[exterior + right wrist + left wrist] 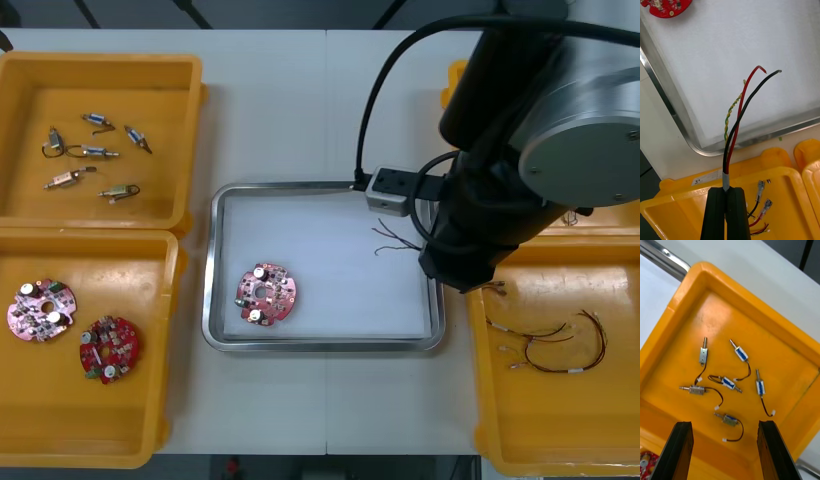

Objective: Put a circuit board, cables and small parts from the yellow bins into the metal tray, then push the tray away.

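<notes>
Over the right-hand rim of the metal tray (208,300), the right pincer (726,204) is clamped on a cable (738,120), its two black fingers pressed against the grey sleeve at one end. Gripping it there leaves the rest free. The red strand, the black strand and the twisted yellow-green pair reach ahead of the fingers and out above the tray's white floor, so a release from this spot would likely drop the length inside the rim rather than across it. Whether the strand tips touch the floor I cannot tell. Close by the fingers lies the near right bin (560,430), where more loose cables (545,345) rest, which suits a short carry from bin to tray.

One circuit board (266,295) already lies flat in the tray, toward its left and near side, well apart from the cable ends, so there is room for the cable to land without covering it. Two spare boards (40,310) lie in the near left bin (100,430).

The left pincer (725,427) hangs with its fingers wide apart above the far left bin (763,333), to one side of the small metal parts (696,390) scattered on its floor. I judge it is placed there ready for the parts, none of which is in the tray yet. The tray sits on the desk (300,110) between the bins, not yet pushed away
</notes>
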Controlling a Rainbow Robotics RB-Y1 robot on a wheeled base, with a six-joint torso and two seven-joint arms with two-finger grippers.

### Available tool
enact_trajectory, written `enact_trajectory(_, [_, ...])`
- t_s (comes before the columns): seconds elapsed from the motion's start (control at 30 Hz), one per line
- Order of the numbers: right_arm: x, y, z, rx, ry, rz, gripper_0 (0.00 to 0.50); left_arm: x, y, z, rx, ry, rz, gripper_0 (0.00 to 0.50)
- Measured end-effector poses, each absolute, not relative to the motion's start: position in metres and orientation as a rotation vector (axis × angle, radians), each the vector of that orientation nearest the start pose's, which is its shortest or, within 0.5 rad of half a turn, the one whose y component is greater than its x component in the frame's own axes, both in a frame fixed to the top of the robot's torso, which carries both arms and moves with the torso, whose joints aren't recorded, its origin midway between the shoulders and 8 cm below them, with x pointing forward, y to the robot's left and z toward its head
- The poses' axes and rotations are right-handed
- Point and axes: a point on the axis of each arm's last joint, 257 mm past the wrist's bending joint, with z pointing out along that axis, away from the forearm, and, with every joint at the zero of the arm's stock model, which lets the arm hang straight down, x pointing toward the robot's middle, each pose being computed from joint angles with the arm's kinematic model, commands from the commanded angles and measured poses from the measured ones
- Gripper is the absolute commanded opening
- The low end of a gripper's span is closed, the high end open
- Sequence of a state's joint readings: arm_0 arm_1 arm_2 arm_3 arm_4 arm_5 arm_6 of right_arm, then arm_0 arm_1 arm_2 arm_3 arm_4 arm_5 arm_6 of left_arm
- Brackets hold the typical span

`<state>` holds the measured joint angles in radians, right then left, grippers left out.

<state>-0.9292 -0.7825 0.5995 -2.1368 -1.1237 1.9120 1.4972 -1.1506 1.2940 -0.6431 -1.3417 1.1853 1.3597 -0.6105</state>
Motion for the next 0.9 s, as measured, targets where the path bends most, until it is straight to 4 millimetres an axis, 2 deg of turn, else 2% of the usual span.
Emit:
enact_trajectory(0.2, [0.379,-0.092,-0.166,-1.847,2.207,-0.149,0.000,0.591,0.438,0.004,-0.808,2.240,-0.074,0.500])
enact_trajectory(0.4, [0.382,-0.074,-0.189,-1.925,2.134,-0.164,0.000,0.608,0.446,-0.010,-0.827,2.212,-0.040,0.500])
enact_trajectory(0.67, [0.383,-0.073,-0.223,-2.037,2.066,-0.261,0.000,0.625,0.455,-0.019,-0.728,2.205,-0.009,0.500])
enact_trajectory(0.9, [0.387,-0.073,-0.248,-2.053,2.079,-0.295,0.000,0.635,0.467,-0.043,-0.670,2.218,0.050,0.500])
